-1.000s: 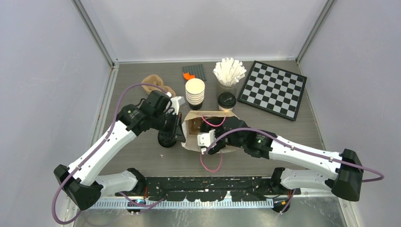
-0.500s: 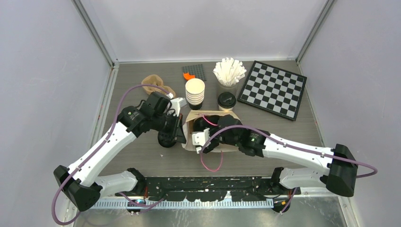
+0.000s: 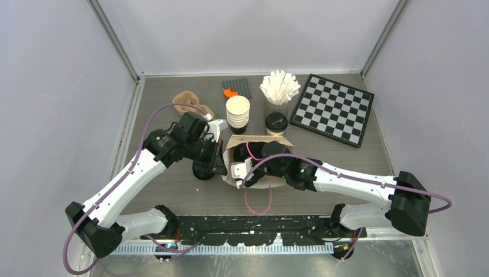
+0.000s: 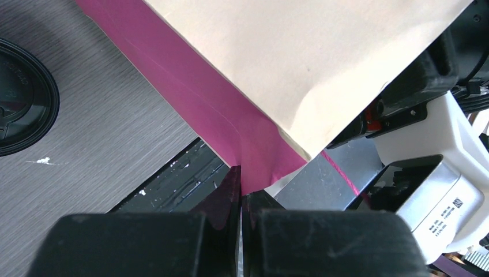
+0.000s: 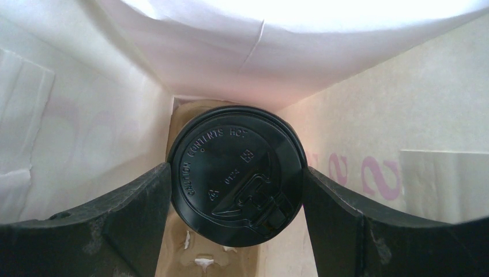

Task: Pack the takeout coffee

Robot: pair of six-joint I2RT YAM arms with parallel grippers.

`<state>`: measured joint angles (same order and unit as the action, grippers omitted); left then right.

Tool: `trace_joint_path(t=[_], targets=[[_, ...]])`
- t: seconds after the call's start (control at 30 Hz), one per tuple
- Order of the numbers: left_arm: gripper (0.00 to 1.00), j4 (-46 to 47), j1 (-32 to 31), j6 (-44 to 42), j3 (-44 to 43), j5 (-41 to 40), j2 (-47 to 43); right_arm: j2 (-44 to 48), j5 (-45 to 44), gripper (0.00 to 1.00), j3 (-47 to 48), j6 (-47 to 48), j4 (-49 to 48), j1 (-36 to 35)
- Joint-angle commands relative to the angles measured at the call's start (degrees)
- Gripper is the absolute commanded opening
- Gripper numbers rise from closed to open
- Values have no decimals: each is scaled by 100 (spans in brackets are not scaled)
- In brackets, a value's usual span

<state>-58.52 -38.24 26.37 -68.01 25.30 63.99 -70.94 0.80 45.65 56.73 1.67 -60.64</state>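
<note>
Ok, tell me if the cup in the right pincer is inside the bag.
Inside: in the right wrist view, bag walls surround the lidded cup held by the right pincer.

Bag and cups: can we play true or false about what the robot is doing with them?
1. The right gripper holds a lidded cup inside the bag. True.
2. The left gripper is open and touches nothing. False: it is shut, pinching the bag's pink edge.
3. A second cup with a black lid stands on the table, beside the stack of cups. True.
4. The checkerboard lies to the left of the bag. False: it lies at the far right of the table.
</note>
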Motion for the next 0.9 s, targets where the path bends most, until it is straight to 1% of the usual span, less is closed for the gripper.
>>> trace_joint_path(t=[0.0,0.3,0.87], targets=[[0,100,-17,-109,-162,175,-97,59,189,65,85,140,-54,-7],[0,118,-20,-73,-131,186,-118,87,384,65,47,217,261,-7],[0,222,-21,104,-99,327,-193,-289,143,65,-16,497,-101,5]])
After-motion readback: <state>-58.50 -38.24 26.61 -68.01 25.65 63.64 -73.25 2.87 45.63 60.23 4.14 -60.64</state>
